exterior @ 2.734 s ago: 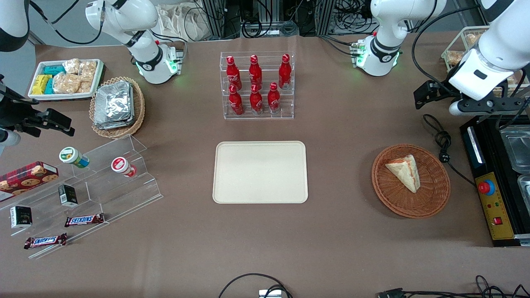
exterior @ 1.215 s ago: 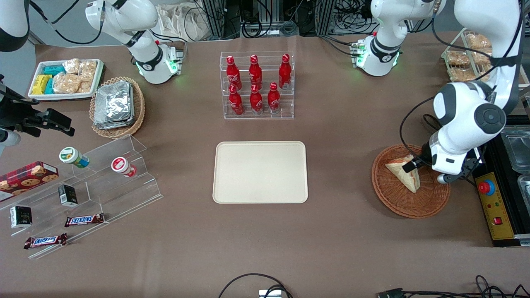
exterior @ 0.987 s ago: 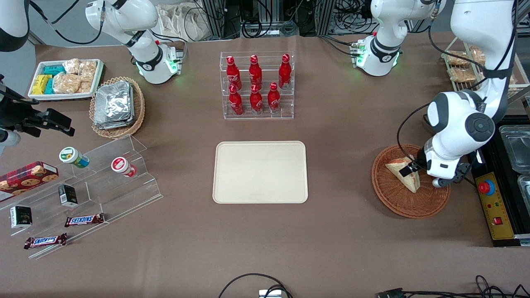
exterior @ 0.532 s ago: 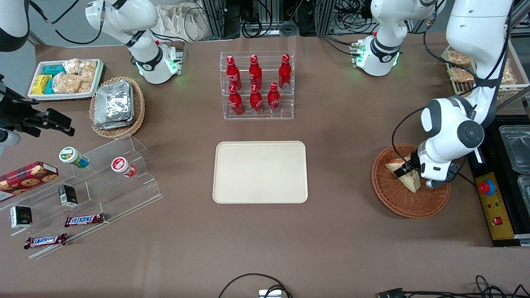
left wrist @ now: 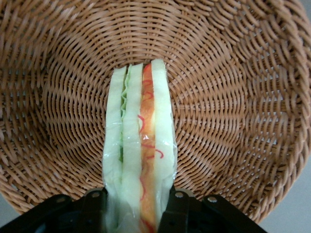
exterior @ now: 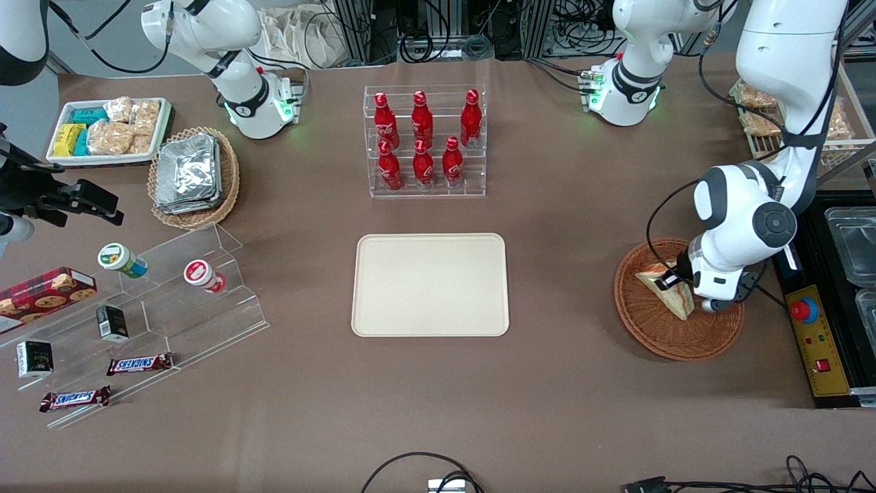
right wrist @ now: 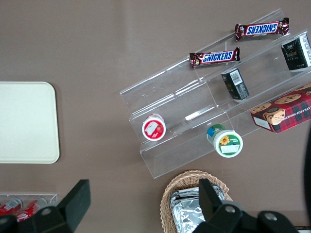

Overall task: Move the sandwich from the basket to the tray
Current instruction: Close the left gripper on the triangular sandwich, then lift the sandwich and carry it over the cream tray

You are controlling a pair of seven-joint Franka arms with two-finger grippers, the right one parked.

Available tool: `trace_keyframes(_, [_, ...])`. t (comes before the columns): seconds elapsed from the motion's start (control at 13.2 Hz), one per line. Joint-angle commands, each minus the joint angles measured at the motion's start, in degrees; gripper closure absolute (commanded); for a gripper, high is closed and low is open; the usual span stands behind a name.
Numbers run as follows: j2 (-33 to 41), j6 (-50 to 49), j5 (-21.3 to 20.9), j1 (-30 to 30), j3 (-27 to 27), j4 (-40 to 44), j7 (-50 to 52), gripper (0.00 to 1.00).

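- The sandwich point(exterior: 669, 294) lies in the reddish-brown wicker basket point(exterior: 657, 339), standing on edge so its bread, red and green layers point(left wrist: 140, 160) face the wrist camera.
- The gripper point(left wrist: 136, 206) is down in the basket at the sandwich's wide end; one dark finger point(left wrist: 93, 206) presses one outer bread slice and the other point(left wrist: 176, 206) presses the outer slice on the other flank, so the claw is clamped on the sandwich.
- In the front view, the gripper point(exterior: 674, 279) sits at about 12 o'clock from the basket's centre, under the working arm's white wrist point(exterior: 718, 274).
- The sandwich's pointed tip aims toward about 5 o'clock in the front view, nearer the front camera than the gripper.
- The sandwich rests on the basket's woven floor point(left wrist: 233, 97), with rim showing all around it.
- The cream tray point(exterior: 430, 285) lies flat at mid-table, well apart from the basket, toward 9 o'clock from it, with nothing on it.
- A clear rack of red bottles point(exterior: 424, 140) stands at 12 o'clock from the tray, farther from the front camera.
- A black control box with a red button point(exterior: 805, 309) sits just beside the basket at its 3 o'clock.
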State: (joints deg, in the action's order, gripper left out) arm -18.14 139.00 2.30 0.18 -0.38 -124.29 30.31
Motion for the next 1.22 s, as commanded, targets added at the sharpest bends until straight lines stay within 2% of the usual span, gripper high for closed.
trace_keyframes(0.0, [4.24,-8.96,-2.03,-0.09,-0.06,4.39,-2.52,1.00])
trace_keyframes(0.23, [8.55,-20.14,-4.49,-1.23,-0.15,12.90,-11.28,1.00])
trace_keyframes(0.46, [8.30,-30.67,-4.50,-7.19,-0.41,25.28,-24.11,1.00])
trace_keyframes(0.53, [7.43,-34.11,-3.71,-10.00,-1.28,28.63,-24.15,1.00])
trace_keyframes(0.76, [5.58,-35.73,-1.95,-16.07,-6.38,30.95,-10.14,1.00])
trace_keyframes(1.14, [-8.29,-33.89,-1.95,-26.36,-6.57,35.60,-2.56,1.00])
